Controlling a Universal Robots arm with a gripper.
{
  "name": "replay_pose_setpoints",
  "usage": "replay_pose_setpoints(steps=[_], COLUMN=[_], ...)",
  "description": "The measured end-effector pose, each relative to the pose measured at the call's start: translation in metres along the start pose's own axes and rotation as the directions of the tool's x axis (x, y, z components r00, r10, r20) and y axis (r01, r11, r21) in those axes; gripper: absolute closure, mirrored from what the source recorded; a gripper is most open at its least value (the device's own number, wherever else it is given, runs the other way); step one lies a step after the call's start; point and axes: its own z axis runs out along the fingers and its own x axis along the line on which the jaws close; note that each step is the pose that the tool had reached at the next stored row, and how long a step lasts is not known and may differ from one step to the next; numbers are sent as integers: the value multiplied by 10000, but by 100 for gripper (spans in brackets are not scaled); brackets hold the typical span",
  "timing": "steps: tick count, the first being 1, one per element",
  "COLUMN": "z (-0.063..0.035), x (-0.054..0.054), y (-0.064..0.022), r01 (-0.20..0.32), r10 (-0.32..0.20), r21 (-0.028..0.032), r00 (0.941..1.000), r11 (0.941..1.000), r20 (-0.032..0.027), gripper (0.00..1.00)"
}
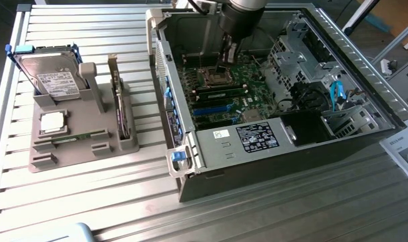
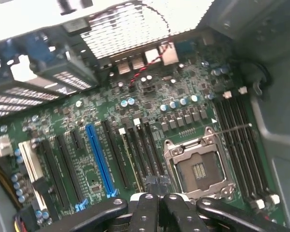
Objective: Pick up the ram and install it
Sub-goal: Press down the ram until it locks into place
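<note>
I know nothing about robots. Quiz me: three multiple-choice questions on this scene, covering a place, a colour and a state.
1. Where is the gripper? A over the hard drive; B inside the open computer case; C on the table.
2. The motherboard is: A red; B white; C green.
3. The gripper is: A shut; B wide open; C clamped on the hard drive.
Answers: B, it hangs above the motherboard within the case walls; C, the board is green; A, its fingers meet.
</note>
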Motion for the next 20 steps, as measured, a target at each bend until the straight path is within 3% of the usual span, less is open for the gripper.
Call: replay_pose_setpoints(steps=[8, 13, 15, 17, 18, 20], z=[13, 22, 27, 30, 32, 36], x=[0, 1, 1, 1, 1, 1], y=[0, 0, 0, -1, -1, -1], r01=[-1307, -2395, -2989, -3354, -3635, -4254], r10=[1307, 2395, 2988, 3353, 3634, 4253], r21=[34, 60, 72, 79, 85, 96], r00=[9914, 9709, 9543, 9421, 9316, 9050], r11=[9914, 9709, 9543, 9421, 9316, 9050], r20=[32, 60, 79, 89, 98, 119], gripper=[89, 89, 89, 89, 89, 89])
